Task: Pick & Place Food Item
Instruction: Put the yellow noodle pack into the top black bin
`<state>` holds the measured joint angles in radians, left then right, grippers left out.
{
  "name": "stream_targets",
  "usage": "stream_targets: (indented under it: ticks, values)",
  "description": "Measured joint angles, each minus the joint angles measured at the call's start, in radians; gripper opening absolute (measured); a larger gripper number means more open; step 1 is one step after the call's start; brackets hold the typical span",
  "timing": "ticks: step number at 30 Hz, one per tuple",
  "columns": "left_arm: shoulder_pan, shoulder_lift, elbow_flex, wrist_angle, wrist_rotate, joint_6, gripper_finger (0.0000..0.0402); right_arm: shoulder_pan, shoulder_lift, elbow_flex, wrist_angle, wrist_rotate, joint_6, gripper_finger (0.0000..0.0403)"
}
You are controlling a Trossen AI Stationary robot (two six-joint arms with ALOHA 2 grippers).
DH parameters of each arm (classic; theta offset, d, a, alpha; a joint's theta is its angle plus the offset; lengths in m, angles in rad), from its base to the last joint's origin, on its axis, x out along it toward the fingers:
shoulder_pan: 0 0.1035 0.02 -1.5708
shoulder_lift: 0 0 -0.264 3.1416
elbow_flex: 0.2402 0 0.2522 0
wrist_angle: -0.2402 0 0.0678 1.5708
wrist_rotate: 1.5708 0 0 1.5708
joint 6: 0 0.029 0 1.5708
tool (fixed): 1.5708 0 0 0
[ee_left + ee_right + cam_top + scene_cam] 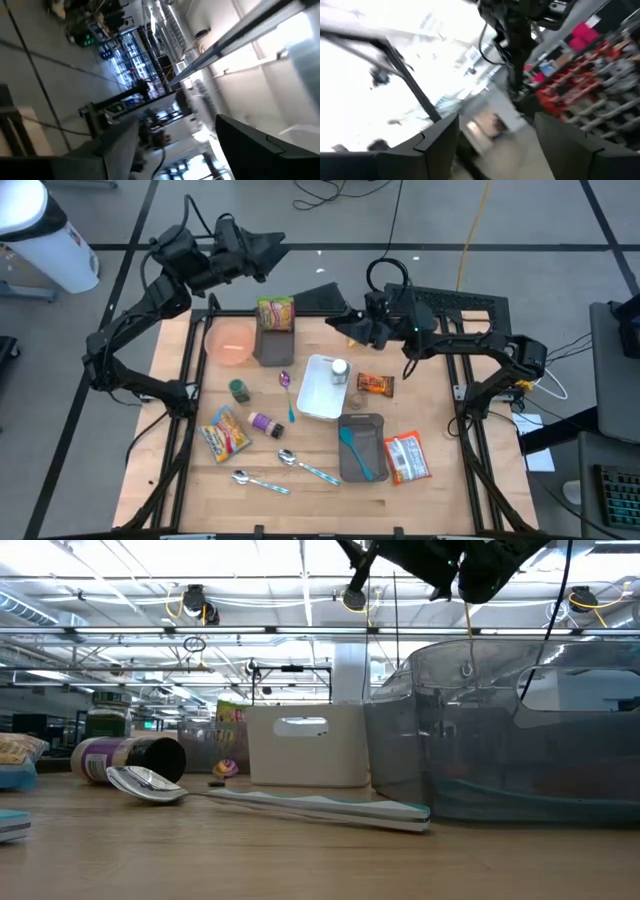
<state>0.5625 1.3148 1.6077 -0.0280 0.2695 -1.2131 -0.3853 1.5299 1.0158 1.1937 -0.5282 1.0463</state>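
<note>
Several food packets lie on the wooden table (190, 480): a yellow snack bag (275, 313) standing in a grey bin, an orange-brown packet (375, 384) right of the white tray (318, 402), a yellow chip bag (225, 432) at the near left, and a red-and-white bag (407, 458) at the near right. My left gripper (280, 246) hovers open, high over the table's far left edge. My right gripper (336, 323) hangs open above the far middle, behind the tray. In both wrist views the gap between my fingers, left (175, 145) and right (495, 145), holds nothing.
A pink bowl (231, 342) sits far left. A small bottle (340, 370) stands in the white tray. A grey container (362, 442) holds a teal spatula. A green jar (240, 389), a purple jar (264, 422) on its side and several spoons (300, 465) lie about.
</note>
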Motion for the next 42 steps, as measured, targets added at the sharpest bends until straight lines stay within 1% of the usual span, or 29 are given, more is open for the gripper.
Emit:
stream_targets:
  ticks: [4,8,13,17,20,22,27,36,40,42]
  values:
    - [0.0,0.0,0.0,-0.001,0.029,0.194,0.0271,-0.001,0.0,0.0,0.09,0.016,0.153,0.0251]
    - [-0.002,0.0,0.0,-0.003,0.044,0.327,0.0271,0.0,0.0,0.0,0.193,0.078,0.282,0.0251]
    - [-0.002,0.0,0.0,-0.031,0.047,0.409,0.0271,-0.001,0.0,0.0,0.272,0.139,0.363,0.0251]
    - [-0.002,0.0,0.0,-0.071,0.047,0.485,0.0271,-0.001,0.0,0.0,0.347,0.136,0.416,0.0251]
    - [-0.002,0.0,0.0,-0.105,0.047,0.536,0.0271,0.0,0.0,0.0,0.371,0.135,0.434,0.0251]
    - [-0.002,0.0,0.0,-0.125,0.047,0.563,0.0271,0.0,0.0,0.0,0.371,0.122,0.435,0.0251]
    - [-0.002,0.0,0.0,-0.169,0.047,0.623,0.0271,0.001,0.0,0.029,0.372,0.042,0.446,0.0251]
    - [-0.002,0.0,0.0,-0.186,0.054,0.682,0.0271,0.001,0.0,0.19,0.373,-0.15,0.453,0.0251]
    - [-0.002,0.0,0.0,-0.186,0.054,0.689,0.0271,0.0,0.0,0.24,0.376,-0.156,0.434,0.0251]
    - [-0.002,0.0,0.0,-0.187,0.056,0.692,0.0271,-0.006,0.0,0.244,0.376,-0.139,0.429,0.0251]
